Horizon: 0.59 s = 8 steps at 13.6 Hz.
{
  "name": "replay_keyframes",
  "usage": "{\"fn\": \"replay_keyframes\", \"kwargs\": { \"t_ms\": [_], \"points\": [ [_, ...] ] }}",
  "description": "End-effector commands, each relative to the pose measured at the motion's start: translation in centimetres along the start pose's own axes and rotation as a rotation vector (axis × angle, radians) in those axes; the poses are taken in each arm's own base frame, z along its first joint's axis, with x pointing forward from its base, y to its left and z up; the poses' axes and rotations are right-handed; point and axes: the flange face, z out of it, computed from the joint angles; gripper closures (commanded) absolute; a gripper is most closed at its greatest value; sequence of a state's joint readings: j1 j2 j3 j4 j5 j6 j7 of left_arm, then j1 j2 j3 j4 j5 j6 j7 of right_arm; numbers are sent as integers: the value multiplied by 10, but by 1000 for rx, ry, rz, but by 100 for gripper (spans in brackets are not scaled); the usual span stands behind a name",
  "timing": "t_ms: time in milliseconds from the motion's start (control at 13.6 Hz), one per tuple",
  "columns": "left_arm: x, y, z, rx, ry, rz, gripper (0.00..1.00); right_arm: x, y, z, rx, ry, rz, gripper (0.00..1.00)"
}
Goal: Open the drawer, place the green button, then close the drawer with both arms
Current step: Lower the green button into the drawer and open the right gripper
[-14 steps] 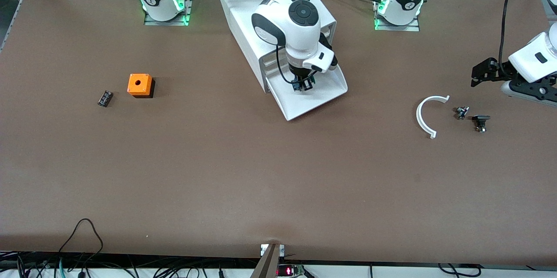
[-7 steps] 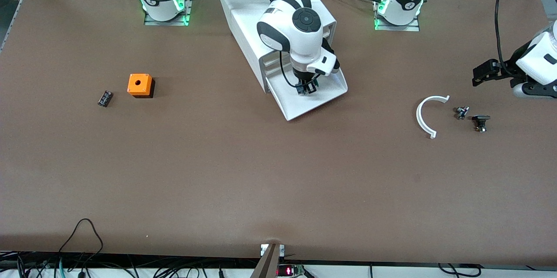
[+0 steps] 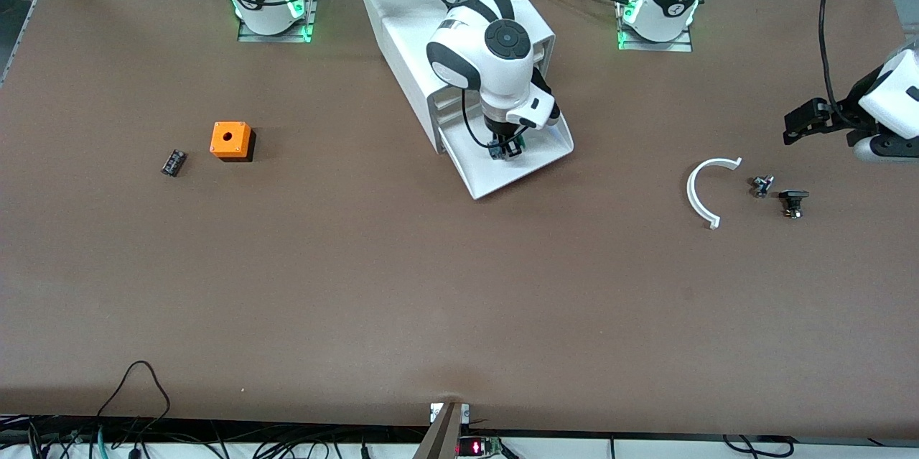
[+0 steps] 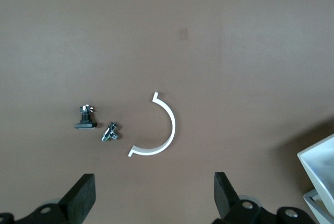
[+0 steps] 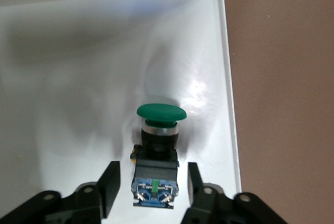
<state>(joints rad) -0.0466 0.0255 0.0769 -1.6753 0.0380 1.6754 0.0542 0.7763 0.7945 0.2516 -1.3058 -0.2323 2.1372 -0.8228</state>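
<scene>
The white cabinet (image 3: 402, 35) stands at the table's robot side, with its lowest drawer (image 3: 535, 157) pulled out. My right gripper (image 3: 506, 149) is down inside that drawer. In the right wrist view the green-capped button (image 5: 156, 151) lies on the drawer's white floor (image 5: 78, 78) near one side wall. The right gripper (image 5: 151, 185) is open, its fingers (image 5: 110, 185) standing either side of the button's blue end with a gap on each side. My left gripper (image 3: 793, 127) is open and empty, above the table at the left arm's end; it also shows in the left wrist view (image 4: 154, 198).
An orange box with a hole (image 3: 230, 139) and a small black part (image 3: 173, 161) lie toward the right arm's end. A white arc piece (image 3: 707, 189), a small metal part (image 3: 761, 186) and a black-capped part (image 3: 792, 200) lie toward the left arm's end, below the left gripper.
My right gripper has moved down a little farther into the drawer with the button. My left gripper has risen slightly.
</scene>
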Motion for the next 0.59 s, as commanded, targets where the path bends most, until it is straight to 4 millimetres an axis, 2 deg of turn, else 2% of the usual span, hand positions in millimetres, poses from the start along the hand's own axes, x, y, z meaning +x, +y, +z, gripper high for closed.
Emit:
{"fn": "replay_keyframes", "kwargs": {
  "t_ms": [0, 74, 221, 295, 442, 516],
  "points": [
    [12, 3, 8, 16, 5, -11, 0, 11, -1, -7, -22, -9, 110, 0],
    [14, 5, 8, 9, 18, -10, 0, 12, -2, -11, -22, -8, 127, 0],
    [21, 15, 20, -5, 10, -24, 0, 5, 2, -38, -15, -31, 193, 0],
    [26, 26, 32, -17, 4, -46, 0, 0, 6, -64, -29, -29, 235, 0],
    [35, 60, 74, -43, 19, -96, 0, -20, 14, -107, -38, -50, 321, 0],
    [40, 76, 95, -46, 22, -85, 0, -29, 18, -139, -59, -36, 385, 0]
  ]
}}
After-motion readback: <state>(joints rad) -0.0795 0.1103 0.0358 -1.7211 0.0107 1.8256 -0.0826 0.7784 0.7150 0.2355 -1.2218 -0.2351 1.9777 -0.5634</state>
